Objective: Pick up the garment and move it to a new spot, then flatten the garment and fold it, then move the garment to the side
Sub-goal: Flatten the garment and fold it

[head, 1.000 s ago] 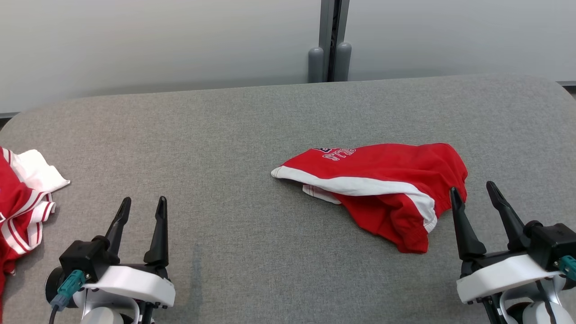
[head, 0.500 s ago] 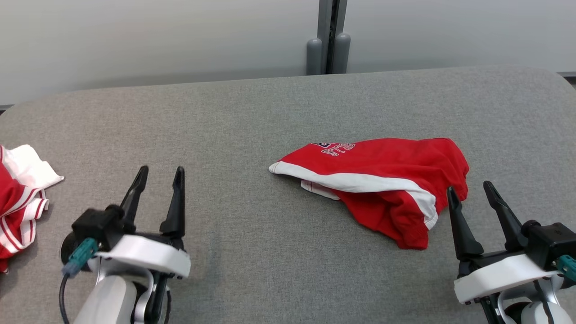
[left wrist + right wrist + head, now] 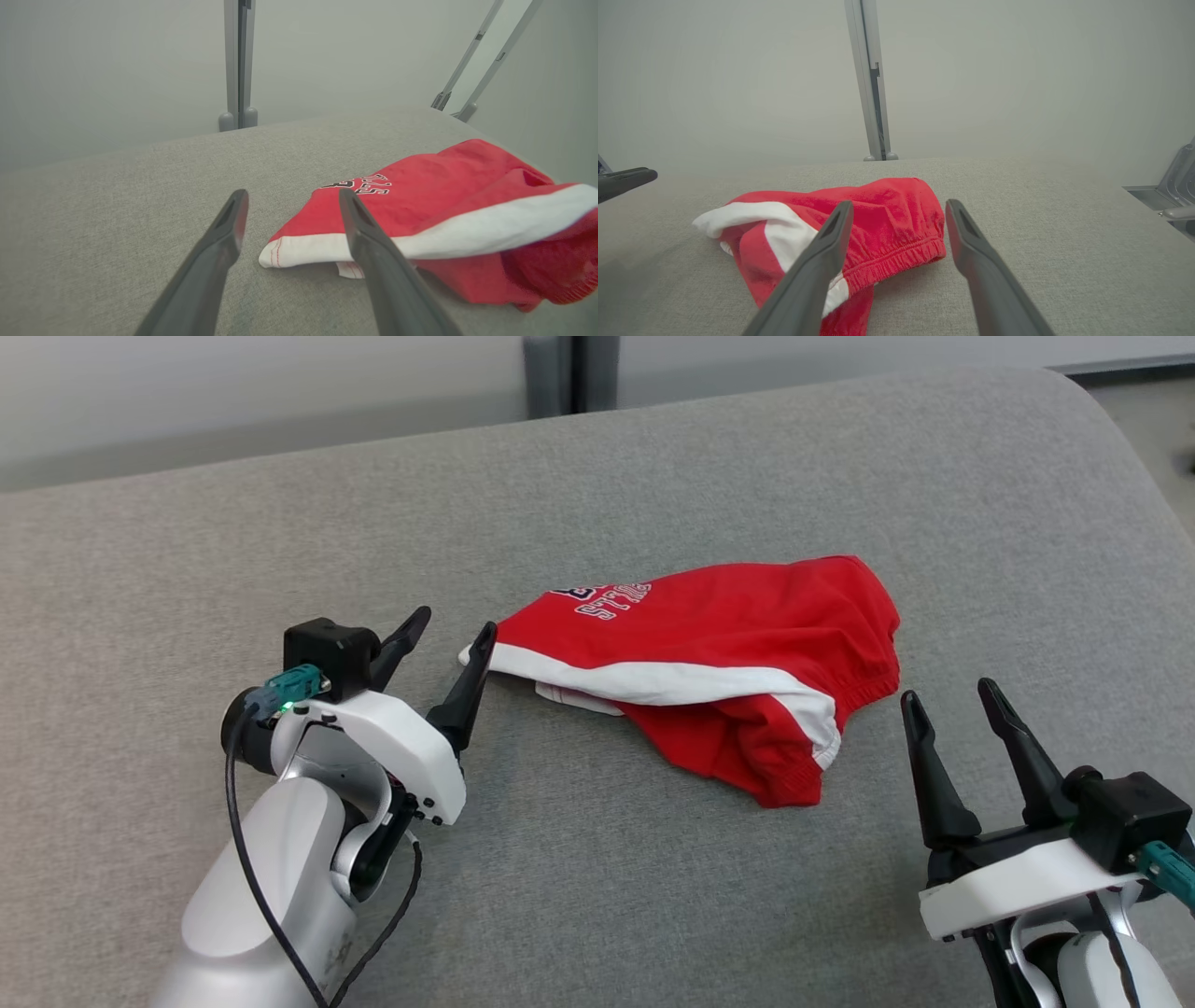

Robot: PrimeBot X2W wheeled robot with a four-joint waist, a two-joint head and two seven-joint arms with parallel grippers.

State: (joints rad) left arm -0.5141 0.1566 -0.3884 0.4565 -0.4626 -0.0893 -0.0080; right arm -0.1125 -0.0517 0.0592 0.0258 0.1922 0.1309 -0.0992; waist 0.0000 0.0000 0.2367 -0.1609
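I'm watching my left gripper (image 3: 456,620) first: jaws standing apart, tips just beside the white-hemmed corner of the red garment (image 3: 709,644), which is lying crumpled mid-way across the grey table (image 3: 653,896), long axis running left to right. My right gripper (image 3: 946,690) is waiting near the elastic end, jaws spread too. I'm judging the left arm nearer for the grab

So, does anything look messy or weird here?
Only the red shorts: they lie bunched up on the gray pad, not flat, with the white stripe folded over a tucked-under piece. Nothing looks torn or spilled.
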